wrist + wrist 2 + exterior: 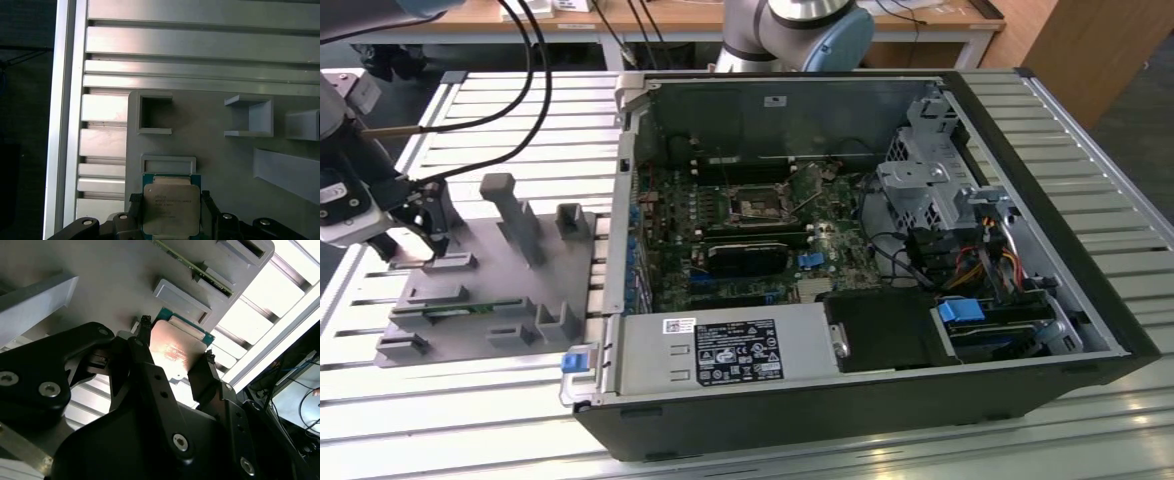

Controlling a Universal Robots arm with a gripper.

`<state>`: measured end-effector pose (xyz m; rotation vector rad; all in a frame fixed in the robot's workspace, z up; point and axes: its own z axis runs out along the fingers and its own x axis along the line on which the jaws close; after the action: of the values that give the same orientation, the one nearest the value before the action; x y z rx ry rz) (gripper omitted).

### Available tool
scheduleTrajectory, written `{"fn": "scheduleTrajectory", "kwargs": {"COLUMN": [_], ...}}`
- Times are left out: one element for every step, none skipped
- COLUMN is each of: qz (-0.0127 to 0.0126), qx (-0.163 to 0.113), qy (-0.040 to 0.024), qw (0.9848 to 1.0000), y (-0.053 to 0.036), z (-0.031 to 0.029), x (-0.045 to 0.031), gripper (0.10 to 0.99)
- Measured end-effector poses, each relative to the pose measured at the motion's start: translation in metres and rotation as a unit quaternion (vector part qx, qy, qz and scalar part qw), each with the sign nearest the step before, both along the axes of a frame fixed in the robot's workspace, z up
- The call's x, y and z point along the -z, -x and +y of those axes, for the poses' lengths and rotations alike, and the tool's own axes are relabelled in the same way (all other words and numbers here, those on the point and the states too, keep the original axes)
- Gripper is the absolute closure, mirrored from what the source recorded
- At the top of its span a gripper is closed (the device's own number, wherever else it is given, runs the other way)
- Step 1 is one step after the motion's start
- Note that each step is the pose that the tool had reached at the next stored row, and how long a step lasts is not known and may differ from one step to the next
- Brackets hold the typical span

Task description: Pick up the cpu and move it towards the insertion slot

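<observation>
Cpu (171,210), a small flat square chip with a silvery metal top and a thin green rim, sits between the 2 black fingers (135,204) of the gripper (171,202). The gripper is pinching it by 2 opposite edges, as both wrist views show. In the second wrist view the cpu (175,347) reflects a warm light, and the gripper (177,341) has a fingertip pressed against each side. Whether the chip has come clear of the surface below cannot be told.

The cpu is over the flat grey plastic fixture plate (210,150), near one edge of it. It is just beside a low grey rectangular frame (168,163) moulded on that plate. Beyond the frame on the same plate is an open square grey recess (155,114). A narrow green memory stick (195,267) lies in a holder further along the plate.

In the exterior view the gripper (424,232) hangs over the fixture plate (494,290) towards its side on the exterior view's left. The plate rests on a slatted aluminium table (480,110).

The insertion slot (758,207), a square black socket framed in silvery metal, lies well apart from the plate on the exterior view's right. It sits on the green board inside an open black computer case (1067,250), which stands just beside the plate.
</observation>
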<state>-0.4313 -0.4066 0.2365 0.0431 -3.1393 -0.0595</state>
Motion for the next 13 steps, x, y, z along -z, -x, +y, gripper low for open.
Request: {"fn": "scheduleTrajectory", "kwargs": {"qz": [-0.0001,-0.0001,-0.0001,0.0000,0.0000,0.0000,0.0000,0.0001,0.0001,0.0000,0.0000,0.0000,0.0000], "qx": [0.000,0.000,0.000,0.000,0.000,0.000,0.000,0.000,0.000,0.000,0.000,0.000,0.000], "qy": [0.0000,0.0000,0.0000,0.0000,0.0000,0.0000,0.0000,0.0001,0.0001,0.0001,0.0000,0.0000,0.0000], "qw": [1.0000,1.0000,1.0000,1.0000,1.0000,1.0000,1.0000,1.0000,1.0000,1.0000,1.0000,1.0000,1.0000], "y": [0.0000,0.0000,0.0000,0.0000,0.0000,0.0000,0.0000,0.0000,0.0000,0.0000,0.0000,0.0000,0.0000], "z": [0.0000,0.0000,0.0000,0.0000,0.0000,0.0000,0.0000,0.0000,0.0000,0.0000,0.0000,0.0000,0.0000], "x": [-0.0001,-0.0002,-0.0003,-0.0005,-0.0006,-0.0008,-0.0011,-0.0016,-0.0022,-0.0029,-0.0036,-0.0045,-0.0052], "gripper": [0.541,0.541,0.541,0.541,0.541,0.541,0.541,0.541,0.541,0.541,0.541,0.541,0.541]}}
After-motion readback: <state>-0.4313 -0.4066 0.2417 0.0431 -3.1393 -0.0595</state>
